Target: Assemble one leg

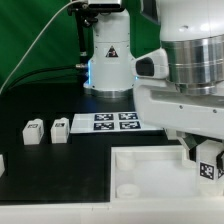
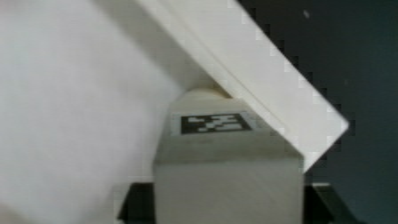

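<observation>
Wrist view has the gripper [image 2: 215, 190] pinching a leg [image 2: 219, 150] between its fingers, tag facing the camera, top end right up against the raised rim of the big white tray [image 2: 89, 90]. From the exterior view the held leg [image 1: 208, 165] hangs over the tray's [image 1: 150, 165] near corner on that view's right. Two spare legs [image 1: 34, 132] [image 1: 59, 129] sit on the black desk [image 1: 40, 100] beside the marker board [image 1: 110, 122]. I'd say it's at the insertion step. Can't see the corner socket here, so the next move probably needs careful lining up over it, then pushing down and likely twisting the leg in.
</observation>
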You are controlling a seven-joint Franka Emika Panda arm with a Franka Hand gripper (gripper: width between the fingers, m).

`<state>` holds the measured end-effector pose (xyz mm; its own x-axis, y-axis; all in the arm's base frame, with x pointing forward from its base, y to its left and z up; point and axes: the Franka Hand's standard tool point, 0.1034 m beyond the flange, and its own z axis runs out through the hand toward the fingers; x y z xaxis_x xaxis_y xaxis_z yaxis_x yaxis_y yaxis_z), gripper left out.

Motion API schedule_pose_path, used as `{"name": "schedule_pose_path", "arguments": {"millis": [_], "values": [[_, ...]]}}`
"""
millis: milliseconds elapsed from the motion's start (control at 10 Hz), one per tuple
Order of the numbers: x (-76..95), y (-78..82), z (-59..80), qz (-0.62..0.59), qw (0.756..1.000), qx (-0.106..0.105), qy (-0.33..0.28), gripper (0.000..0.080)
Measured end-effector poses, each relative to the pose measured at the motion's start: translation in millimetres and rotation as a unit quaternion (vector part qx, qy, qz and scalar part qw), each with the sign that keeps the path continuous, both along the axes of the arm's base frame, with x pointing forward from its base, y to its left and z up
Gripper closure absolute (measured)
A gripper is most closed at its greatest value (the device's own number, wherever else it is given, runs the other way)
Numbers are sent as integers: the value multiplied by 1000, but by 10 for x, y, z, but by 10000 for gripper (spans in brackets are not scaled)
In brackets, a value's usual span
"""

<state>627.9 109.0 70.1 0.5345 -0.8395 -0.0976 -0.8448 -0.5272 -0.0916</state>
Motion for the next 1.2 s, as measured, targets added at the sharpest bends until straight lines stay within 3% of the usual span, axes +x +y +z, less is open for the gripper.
{"name": "schedule_pose_path", "arguments": {"millis": [200,300,400,600,700,800,900,1200], "values": [[-3,-24,-5,-210,977,20,29,507],[-9,-46,-8,-276,960,36,38,506],[-16,-53,-9,-293,955,38,36,506],[-20,-50,-13,-253,966,37,30,506],[-22,-41,-14,-214,976,32,24,401],[-27,12,-2,-87,996,27,5,264],[-27,37,10,3,1000,26,-8,184],[-27,11,-5,144,989,20,-30,152]]}}
